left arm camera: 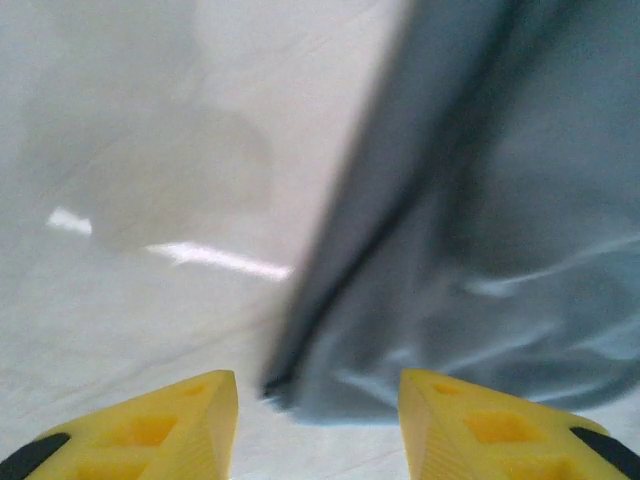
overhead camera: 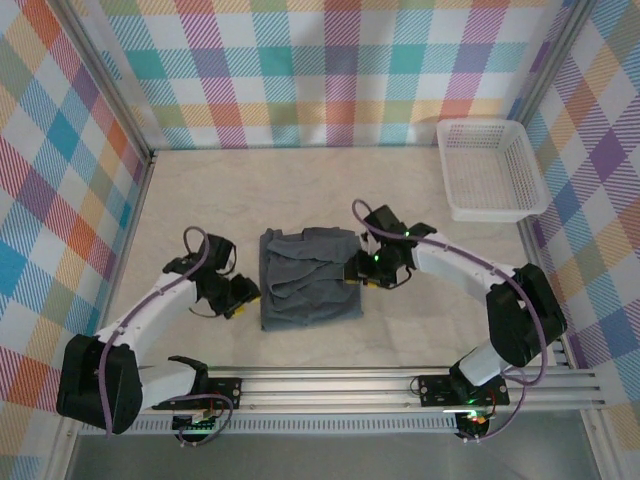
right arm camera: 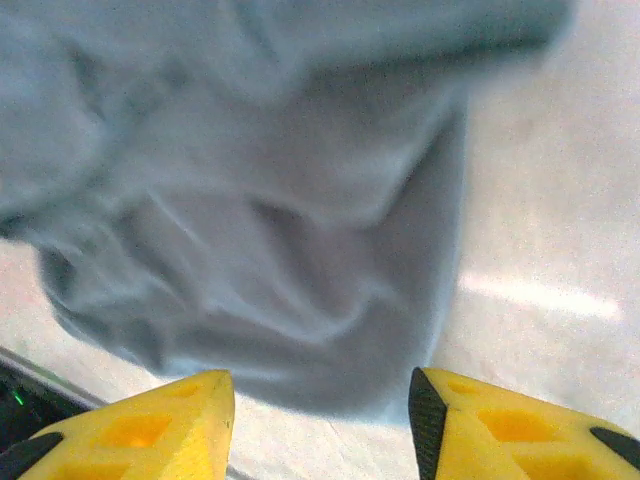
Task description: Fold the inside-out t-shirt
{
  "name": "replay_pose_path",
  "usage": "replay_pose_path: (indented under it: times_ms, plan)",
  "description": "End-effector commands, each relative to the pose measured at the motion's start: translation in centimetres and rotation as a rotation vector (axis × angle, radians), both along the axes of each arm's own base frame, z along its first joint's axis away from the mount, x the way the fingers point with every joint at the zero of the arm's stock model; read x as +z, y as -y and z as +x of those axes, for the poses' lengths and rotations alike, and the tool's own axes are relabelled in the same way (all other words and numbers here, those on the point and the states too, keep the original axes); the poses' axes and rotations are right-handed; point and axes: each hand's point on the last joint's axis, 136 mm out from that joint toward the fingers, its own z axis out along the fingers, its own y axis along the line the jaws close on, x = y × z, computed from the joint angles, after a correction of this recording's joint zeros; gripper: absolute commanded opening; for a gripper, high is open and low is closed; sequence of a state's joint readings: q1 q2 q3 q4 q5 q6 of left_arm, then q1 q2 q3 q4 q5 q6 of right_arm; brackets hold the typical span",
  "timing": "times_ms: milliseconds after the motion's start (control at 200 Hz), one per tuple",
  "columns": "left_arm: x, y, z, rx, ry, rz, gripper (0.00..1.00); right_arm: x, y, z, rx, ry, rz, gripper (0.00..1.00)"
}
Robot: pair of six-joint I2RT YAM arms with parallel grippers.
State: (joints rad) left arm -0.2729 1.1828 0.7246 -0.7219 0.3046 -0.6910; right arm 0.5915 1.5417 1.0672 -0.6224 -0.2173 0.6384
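T-shirt lies partly folded; our left gripper and right gripper flank it, both open, empty; next fold likely needs an edge grasp.

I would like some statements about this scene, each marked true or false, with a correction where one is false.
1. The t-shirt lies inside the white basket. False: it lies on the table, apart from the basket.
2. The left gripper is beside the shirt's left edge. True.
3. The right gripper lifts the shirt in the air. False: its jaws are open and the shirt rests on the table.
4. The basket stands at the table's far right corner. True.
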Motion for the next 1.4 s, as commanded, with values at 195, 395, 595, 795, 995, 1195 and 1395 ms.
replay_pose_path:
  times_ms: [195, 395, 595, 795, 995, 1195, 1395]
  plan:
    - [-0.5, 4.1, 5.9, -0.089, 0.029, -0.082, 0.61, -3.0, 2.1, 8.6, -0.148, 0.020, -0.073, 0.57]
    - [-1.0, 6.7, 7.2, -0.108, 0.042, -0.153, 0.55, -3.4, -2.2, 8.8, -0.089, -0.033, 0.099, 0.24]
    - [-1.5, 6.7, 7.0, -0.104, 0.031, -0.120, 0.17, -2.8, -2.9, 7.9, -0.075, -0.056, 0.137, 0.04]
    - [1.3, 4.6, 4.8, -0.082, 0.037, -0.051, 0.00, -0.2, -2.9, 5.7, -0.047, -0.076, 0.193, 0.00]
    - [6.6, 3.1, 5.4, 0.049, 0.178, -0.069, 0.00, 2.4, -3.1, 5.9, -0.039, -0.042, 0.221, 0.00]
    - [5.8, 3.6, 13.0, 0.096, 0.232, -0.060, 0.00, 1.0, -4.5, 11.4, -0.053, -0.017, 0.180, 0.01]
    - [3.5, 2.5, 21.9, 0.148, 0.275, -0.027, 0.03, -1.6, -3.5, 17.6, -0.140, -0.033, 0.176, 0.33]
